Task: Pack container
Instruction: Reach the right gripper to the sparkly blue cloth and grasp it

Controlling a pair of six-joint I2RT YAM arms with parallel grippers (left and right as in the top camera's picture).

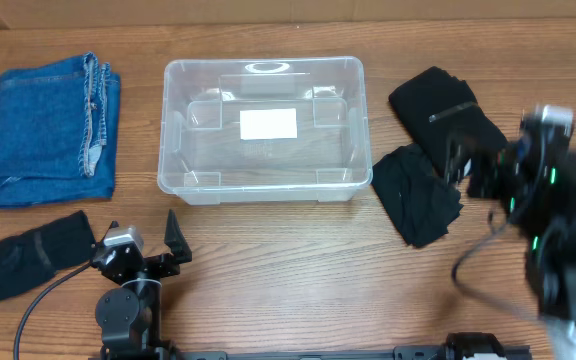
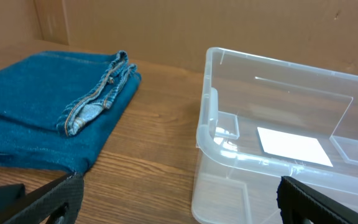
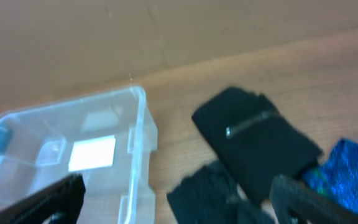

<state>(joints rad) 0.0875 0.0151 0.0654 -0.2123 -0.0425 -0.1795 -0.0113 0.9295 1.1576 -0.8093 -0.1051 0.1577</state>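
The clear plastic container (image 1: 172, 150) stands open at the table's middle with a white label on its base and nothing in it. It also shows in the left wrist view (image 2: 216, 130) and the right wrist view (image 3: 138, 130). My left gripper (image 1: 143, 238) is open and empty in front of the container's left corner (image 2: 179, 205). My right gripper (image 1: 468, 168), blurred, is open and empty above two black garments: one with a zipper (image 1: 443, 110) (image 3: 260, 137) and a crumpled one (image 1: 418, 195) (image 3: 204, 193).
Folded blue jeans (image 1: 53, 125) (image 2: 48, 106) lie left of the container. A black cloth (image 1: 33, 252) lies at the front left. A blue patterned item (image 3: 347, 168) shows at the right edge of the right wrist view. A cardboard wall (image 2: 229, 25) stands behind the table.
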